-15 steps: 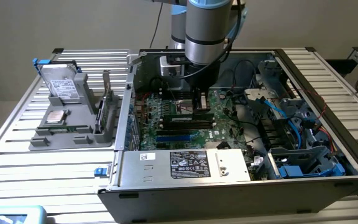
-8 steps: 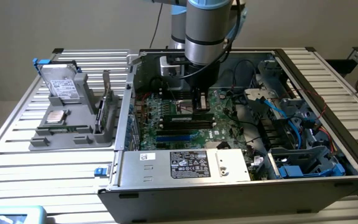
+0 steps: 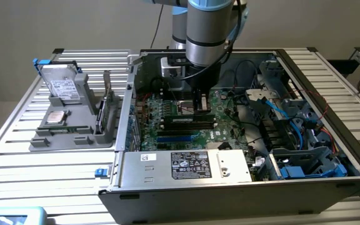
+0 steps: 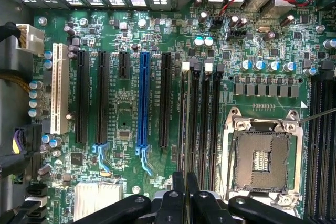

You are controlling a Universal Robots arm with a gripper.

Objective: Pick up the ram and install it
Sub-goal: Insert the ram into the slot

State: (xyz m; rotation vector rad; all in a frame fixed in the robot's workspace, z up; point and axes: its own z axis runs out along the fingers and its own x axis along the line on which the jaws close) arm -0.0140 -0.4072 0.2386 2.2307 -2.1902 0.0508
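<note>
wrist view: our narrow end effector (image 4: pixel 185 184) grips the ram (image 4: pixel 185 124), memory slots (image 4: pixel 203 124) beneath it; we judge seating needs square alignment.

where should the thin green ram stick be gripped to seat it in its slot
Pinch its two flat faces at mid-length of the top edge, coming straight down from above: the thin green ram stick stands on edge over the black memory slots, as the gripper holds it.

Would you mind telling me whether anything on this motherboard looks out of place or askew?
Nothing looks askew. The gripper holds the ram edge-on, in line with the memory slots; the processor socket is empty.
</note>
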